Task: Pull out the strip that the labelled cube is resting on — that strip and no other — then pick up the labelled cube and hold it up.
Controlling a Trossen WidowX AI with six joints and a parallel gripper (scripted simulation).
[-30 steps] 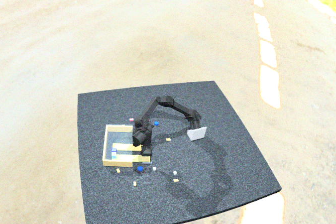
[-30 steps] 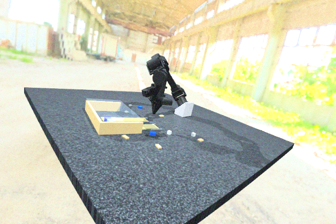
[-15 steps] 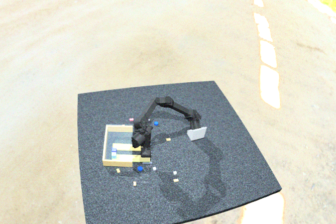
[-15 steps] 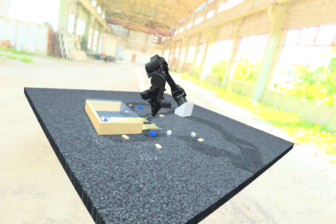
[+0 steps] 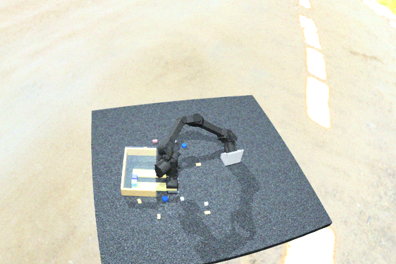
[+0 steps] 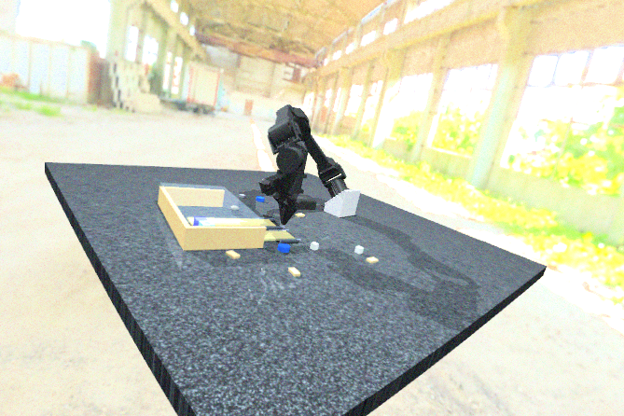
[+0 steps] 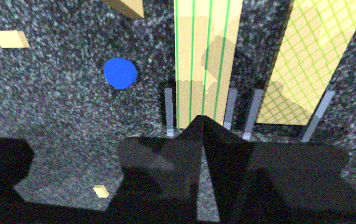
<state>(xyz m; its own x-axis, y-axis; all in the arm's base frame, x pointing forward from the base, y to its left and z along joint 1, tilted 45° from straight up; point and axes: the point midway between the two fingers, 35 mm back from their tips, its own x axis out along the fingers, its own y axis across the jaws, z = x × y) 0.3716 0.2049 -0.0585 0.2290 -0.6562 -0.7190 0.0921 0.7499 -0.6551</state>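
Note:
A wooden tray [image 5: 139, 171], open on its right side, holds two pale strips. The front strip [image 5: 151, 186] has green stripes in the wrist view [image 7: 202, 60]; the back strip [image 5: 145, 172] is cross-hatched there [image 7: 305, 65]. A light cube [image 5: 134, 182] sits on the front strip's far end, and a blue cube [image 5: 134, 176] sits just behind it. I cannot read a label on either. My gripper [image 7: 201, 119] is shut, its tips together over the striped strip's near end, between two grey posts [image 7: 169, 112]. It also shows in the top view [image 5: 172, 183].
A blue disc [image 7: 120, 73] lies in front of the striped strip in the top view [image 5: 164, 198]. Small tan [image 5: 207, 212], white [image 5: 205, 203], blue [image 5: 183, 144] and red [image 5: 154, 140] pieces are scattered on the dark table. A white wedge [image 5: 232, 157] stands at the arm's base.

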